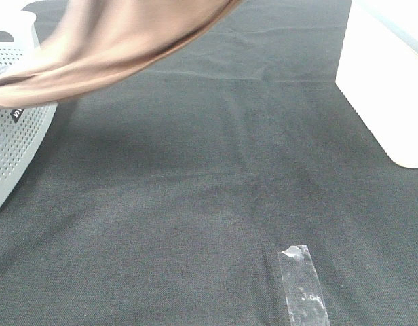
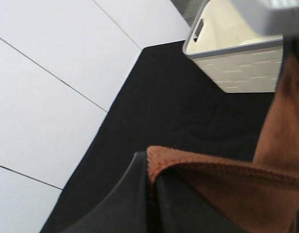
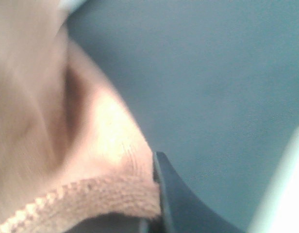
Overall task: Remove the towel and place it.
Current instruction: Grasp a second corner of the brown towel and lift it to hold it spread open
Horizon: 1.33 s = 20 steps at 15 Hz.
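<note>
Right, status, big to small. Bench: one, black-clothed. Towel: one, off the bench and hanging in the air at the far left, with its low end over the basket, where it swings free. I read this as the carry step: lift done, placing not yet done. Next move, my guess: carry the towel away from the basket to over the middle of the bench, still held in the air. One basket, white and perforated; one white box at the right edge; one tape strip near the front. Left jaws and right jaws: two sets, each pinched on the towel's hem, though the right wrist view is blurred.
</note>
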Each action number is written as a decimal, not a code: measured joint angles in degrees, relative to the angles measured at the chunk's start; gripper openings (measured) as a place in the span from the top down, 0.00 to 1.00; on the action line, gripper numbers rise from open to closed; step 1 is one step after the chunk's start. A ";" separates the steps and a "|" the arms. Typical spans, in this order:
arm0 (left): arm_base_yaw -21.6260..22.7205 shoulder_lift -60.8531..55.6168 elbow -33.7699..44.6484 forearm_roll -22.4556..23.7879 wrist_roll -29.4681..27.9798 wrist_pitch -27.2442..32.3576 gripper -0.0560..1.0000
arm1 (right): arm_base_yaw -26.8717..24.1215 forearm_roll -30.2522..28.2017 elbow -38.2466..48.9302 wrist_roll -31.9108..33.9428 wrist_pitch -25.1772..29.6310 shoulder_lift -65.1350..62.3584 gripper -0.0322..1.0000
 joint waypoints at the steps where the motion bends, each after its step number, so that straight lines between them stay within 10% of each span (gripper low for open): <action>1: 0.00 0.46 0.00 1.89 0.00 -0.92 0.95 | 0.00 -5.39 -2.58 0.86 0.11 0.63 0.97; 10: 0.11 2.58 0.11 16.56 -3.21 -6.42 0.95 | 0.00 -30.08 -10.54 5.27 -5.96 3.50 0.97; 17: 0.29 3.67 0.17 45.03 -26.07 -16.73 0.95 | 0.00 -36.10 -10.60 15.58 -28.76 3.84 0.97; 20: 4.30 5.21 0.17 49.73 -33.52 -20.11 0.95 | 0.00 -36.15 -10.60 17.93 -38.62 4.18 0.97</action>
